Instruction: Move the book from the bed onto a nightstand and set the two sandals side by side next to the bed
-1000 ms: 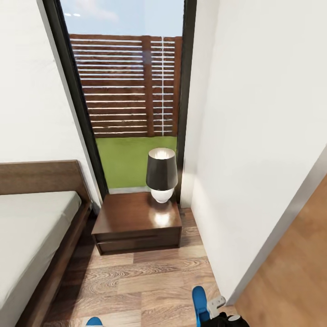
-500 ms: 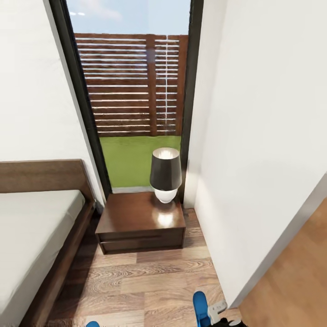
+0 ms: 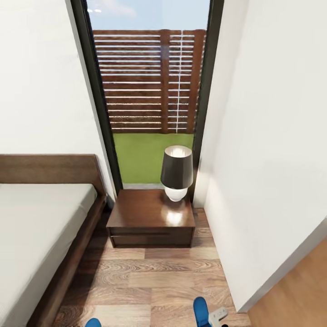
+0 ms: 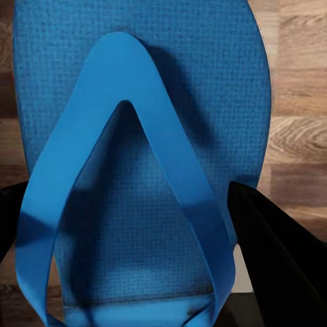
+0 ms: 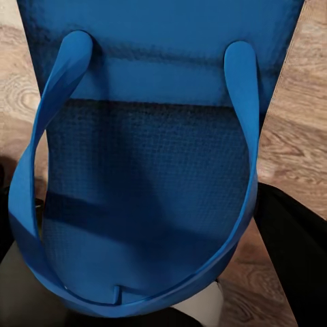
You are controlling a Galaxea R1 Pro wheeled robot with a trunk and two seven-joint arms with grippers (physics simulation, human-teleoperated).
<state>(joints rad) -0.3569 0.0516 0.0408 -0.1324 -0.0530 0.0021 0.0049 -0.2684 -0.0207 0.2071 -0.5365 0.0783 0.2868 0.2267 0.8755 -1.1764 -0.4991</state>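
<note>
From my head cam I'm looking down a narrow strip of wood floor (image 3: 150, 277) between the bed (image 3: 41, 227) on the left and a white wall (image 3: 272, 159) on the right. The nightstand (image 3: 152, 218) sits at the far end, just beside the bed's headboard corner, under a tall window (image 3: 150, 91) with a slatted brown fence and grass outside. A lamp (image 3: 176, 172) with a dark shade and a white base stands on the nightstand's right rear corner, and the glossy top throws back its glow.

Both sandals are in my grippers. The left sandal (image 4: 136, 170) is square in front of the left wrist cam, sole facing the lens with the blue V-strap across it, and the dark left fingers (image 4: 272, 252) press in on either edge, so that gripper is clamped on it. Its toe just pokes into the bottom edge of the head view (image 3: 93, 323). The right sandal (image 5: 157, 170) is in the right gripper much the same way, strap looping toward the lens; the black right fingers (image 5: 293, 252) show at the sides and look closed onto it, though the contact itself is mostly hidden by the sole. It shows low right in the head view (image 3: 201, 312) above the floor.
</note>
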